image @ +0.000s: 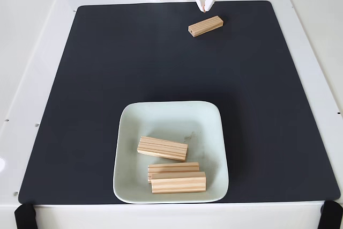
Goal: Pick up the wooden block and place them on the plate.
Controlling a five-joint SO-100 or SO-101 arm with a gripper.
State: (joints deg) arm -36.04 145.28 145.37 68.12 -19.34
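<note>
- Here the gripper (204, 9) hangs at the far edge of the dark mat (107, 79), its white fingers drawn to a narrow point with pinkish tips; they look pressed together and hold nothing, though the view is too small to be sure of a thin gap.
- Just below and a little right of that tip lies the last loose wooden block (206, 26), flat on the mat and turned slightly askew, close to the fingers but apparently not touching them.
- Well away from the tip, toward the near edge of the mat, sits the plate (211, 112), with three more blocks in it: one lies alone (162, 148), and two (173, 168) (178, 182) lie side by side, touching or overlapping.
- Judging by this, the step in hand is the approach to the fourth block, with most of the task done.
- The next move likely calls for spreading the fingers, turning them to match the block's skew, and lowering over its narrow width before closing.
</note>
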